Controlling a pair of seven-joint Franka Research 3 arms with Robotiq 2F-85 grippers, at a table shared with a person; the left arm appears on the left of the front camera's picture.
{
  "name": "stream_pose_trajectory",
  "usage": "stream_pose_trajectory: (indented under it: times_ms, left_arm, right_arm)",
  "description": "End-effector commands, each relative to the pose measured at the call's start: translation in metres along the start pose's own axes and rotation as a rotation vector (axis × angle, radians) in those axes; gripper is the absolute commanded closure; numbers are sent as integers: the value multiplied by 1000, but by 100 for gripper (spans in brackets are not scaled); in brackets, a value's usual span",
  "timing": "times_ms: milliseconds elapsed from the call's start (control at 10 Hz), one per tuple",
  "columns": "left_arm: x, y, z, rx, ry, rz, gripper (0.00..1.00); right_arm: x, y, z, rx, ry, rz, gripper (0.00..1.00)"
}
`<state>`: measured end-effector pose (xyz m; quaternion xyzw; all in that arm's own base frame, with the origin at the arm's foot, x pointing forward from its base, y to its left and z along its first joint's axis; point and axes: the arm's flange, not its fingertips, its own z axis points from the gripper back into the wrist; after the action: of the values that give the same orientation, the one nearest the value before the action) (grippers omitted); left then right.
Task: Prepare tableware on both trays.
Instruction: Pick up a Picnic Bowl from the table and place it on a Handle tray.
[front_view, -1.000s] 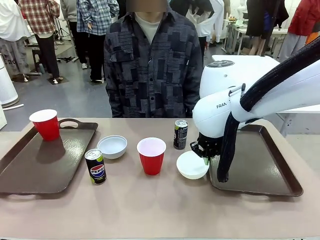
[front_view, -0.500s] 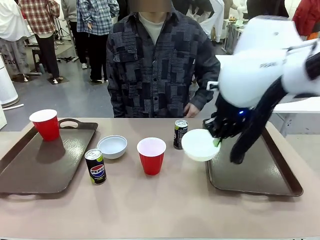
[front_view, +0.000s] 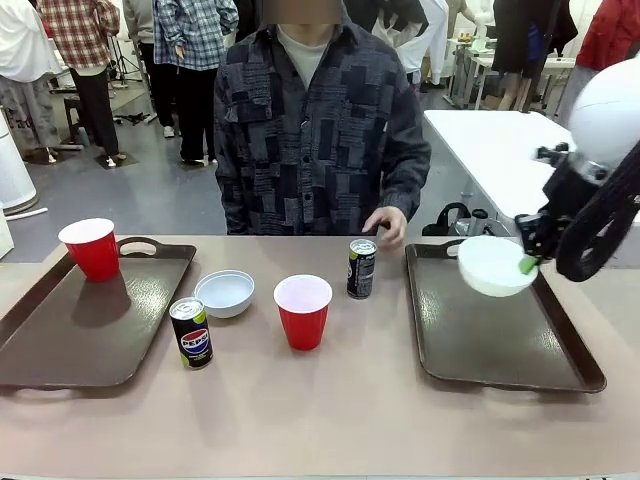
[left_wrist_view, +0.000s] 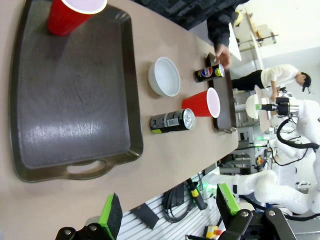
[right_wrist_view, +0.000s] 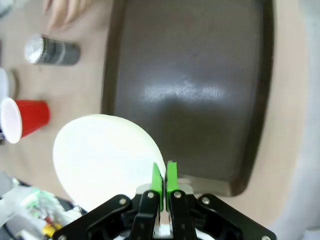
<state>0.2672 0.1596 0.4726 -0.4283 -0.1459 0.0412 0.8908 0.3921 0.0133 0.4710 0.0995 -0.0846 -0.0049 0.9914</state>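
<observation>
**Holding a white bowl over the right tray**

My right gripper (front_view: 527, 263) is clamped on the rim of a white bowl (front_view: 495, 265), the green pads pinched tight on its edge. The bowl hangs in the air over the far right part of the right tray (front_view: 480, 345), not touching it. My left gripper (left_wrist_view: 168, 206) has its fingers wide apart and holds nothing, beyond the near end of the left tray (front_view: 90, 335). A red cup (front_view: 92, 249) stands at that tray's far corner. On the tabletop (front_view: 300, 415) between the trays stand a second bowl (front_view: 225, 292), a Pepsi can (front_view: 191, 333), another red cup (front_view: 303, 311) and a second can (front_view: 361, 268). The person's hand (front_view: 385, 225) rests just behind that can.
</observation>
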Motion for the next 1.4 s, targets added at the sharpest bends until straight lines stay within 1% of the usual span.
stream_pose_trajectory:
  times_ms: [0, 100, 200, 400, 500, 600, 900, 1000, 1200, 1300]
  left_arm:
    - [0, 1, 1, -15, -10, -8, 0]
    - [0, 1, 1, -15, -10, -8, 0]
    - [0, 1, 1, -15, -10, -8, 0]
    - [0, 1, 1, -15, -10, -8, 0]
    - [0, 1, 1, -15, -10, -8, 0]
    - [0, 1, 1, -15, -10, -8, 0]
    - [0, 1, 1, -15, -10, -8, 0]
    - [0, 1, 1, -15, -10, -8, 0]
    - [0, 1, 1, -15, -10, -8, 0]
    - [0, 1, 1, -15, -10, -8, 0]
  right_arm:
    - [4, -16, -6, 56, -13, -11, 100]
    - [7, -16, -7, 52, -25, -100, 100]
    - [2, -18, 0, 11, -1, -17, 100]
    - [2, -18, 0, 11, -1, -17, 100]
    - [3, -23, -2, 19, -2, -39, 96]
    - [8, -19, -26, -34, 40, 33, 96]
    - [29, -26, -63, -69, 118, 57, 96]
    - [34, -30, -72, -78, 142, 56, 96]
    - [39, -32, -87, -92, 160, 55, 96]
    - [23, -27, -77, -96, 153, 50, 96]
